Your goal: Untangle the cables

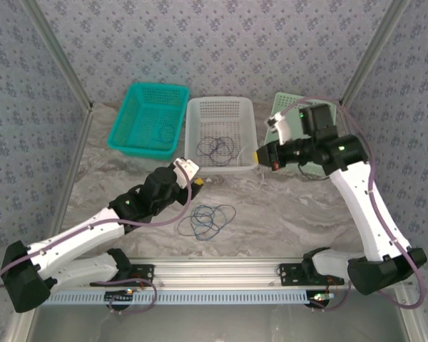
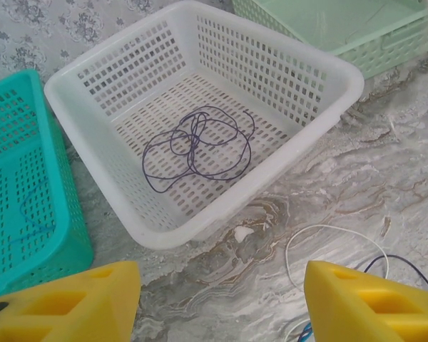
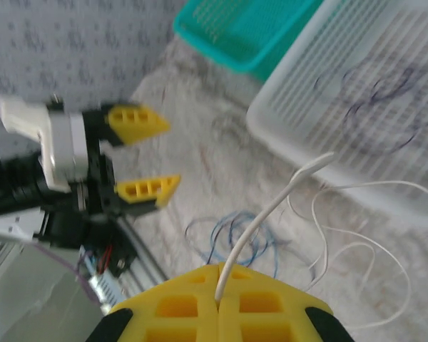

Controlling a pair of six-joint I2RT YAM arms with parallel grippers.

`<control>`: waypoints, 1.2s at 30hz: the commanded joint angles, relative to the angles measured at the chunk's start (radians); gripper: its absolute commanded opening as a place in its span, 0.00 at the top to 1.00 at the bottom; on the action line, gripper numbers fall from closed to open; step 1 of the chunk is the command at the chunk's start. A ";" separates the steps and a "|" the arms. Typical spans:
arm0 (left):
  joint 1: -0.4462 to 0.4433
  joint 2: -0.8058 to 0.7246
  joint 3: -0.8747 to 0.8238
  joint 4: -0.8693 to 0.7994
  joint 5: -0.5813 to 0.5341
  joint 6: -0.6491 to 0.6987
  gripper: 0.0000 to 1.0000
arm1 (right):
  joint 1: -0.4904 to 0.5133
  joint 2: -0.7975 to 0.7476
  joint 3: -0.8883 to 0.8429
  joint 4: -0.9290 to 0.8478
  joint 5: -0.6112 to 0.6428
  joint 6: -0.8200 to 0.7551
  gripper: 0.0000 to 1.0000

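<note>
Three cables unsorted: blue and dark purple loops (image 1: 207, 221) on bench (image 1: 292, 214) just beside left jaws, spread wide, empty; right jaws pinch white cable (image 3: 271, 210).

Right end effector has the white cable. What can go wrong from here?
1. The thin white cable pinched in the shut right end effector trails beside the loose blue and dark purple cable tangle on the table; pulling may drag both together.
2. Its free end lies by the white perforated plastic basket and could snag in a hole.
</note>
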 commanded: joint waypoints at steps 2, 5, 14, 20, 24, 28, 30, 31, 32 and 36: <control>-0.006 -0.035 -0.023 0.020 -0.012 -0.022 0.37 | -0.080 0.025 0.132 0.052 0.046 0.006 1.00; -0.006 -0.049 -0.036 0.021 -0.018 -0.030 0.36 | -0.130 0.040 0.182 0.117 0.158 0.004 1.00; -0.006 -0.057 -0.065 0.027 -0.011 -0.058 0.36 | -0.289 0.182 0.177 0.264 0.324 0.049 1.00; -0.006 -0.070 -0.081 0.033 -0.012 -0.067 0.35 | -0.359 0.277 0.128 0.397 0.321 0.064 1.00; -0.006 -0.078 -0.089 0.037 -0.007 -0.079 0.35 | -0.416 0.390 0.138 0.384 0.283 0.093 1.00; -0.006 -0.080 -0.100 0.039 -0.003 -0.089 0.35 | -0.445 0.469 0.125 0.343 0.255 0.109 1.00; -0.006 -0.079 -0.109 0.048 -0.002 -0.094 0.35 | -0.445 0.502 0.105 0.327 0.256 0.111 1.00; -0.006 -0.078 -0.111 0.050 0.000 -0.097 0.35 | -0.445 0.511 0.094 0.328 0.255 0.111 1.00; -0.006 -0.078 -0.114 0.052 0.002 -0.101 0.35 | -0.446 0.519 0.076 0.330 0.259 0.116 1.00; -0.006 -0.088 -0.123 0.043 0.004 -0.121 0.35 | -0.452 0.554 0.037 0.338 0.244 0.162 0.98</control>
